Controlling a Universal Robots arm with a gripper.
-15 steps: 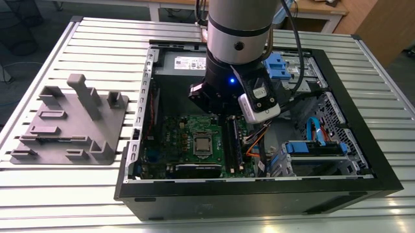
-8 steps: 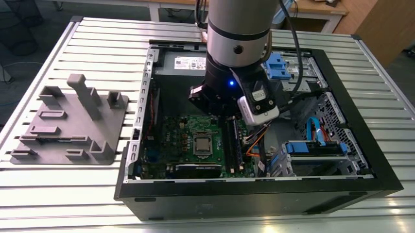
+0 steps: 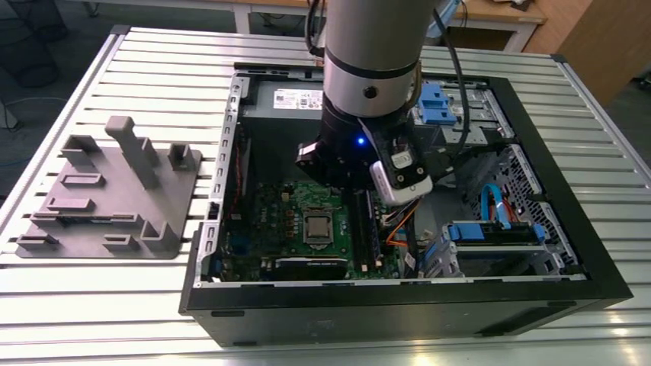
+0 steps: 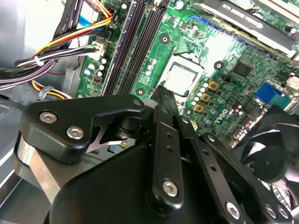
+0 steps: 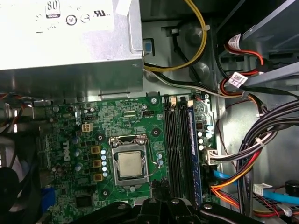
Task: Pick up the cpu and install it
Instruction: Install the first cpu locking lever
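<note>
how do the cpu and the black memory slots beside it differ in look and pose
The cpu is a small square with a silvery-grey metal top; the memory slots are long, narrow black strips. The cpu sits alone inside a metal socket frame, while the slots run as parallel rows next to it. The cpu's top is plain and pale; the slots are dark and ribbed. Both lie flat on the green motherboard inside the computer case.

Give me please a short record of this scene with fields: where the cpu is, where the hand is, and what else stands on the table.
cpu: seated in the motherboard socket, inside the open computer case
hand: above the motherboard, close to the socket; holds nothing
memory slots: long black rows beside the socket
fixture: grey plastic block on the table at the exterior view's left
</note>
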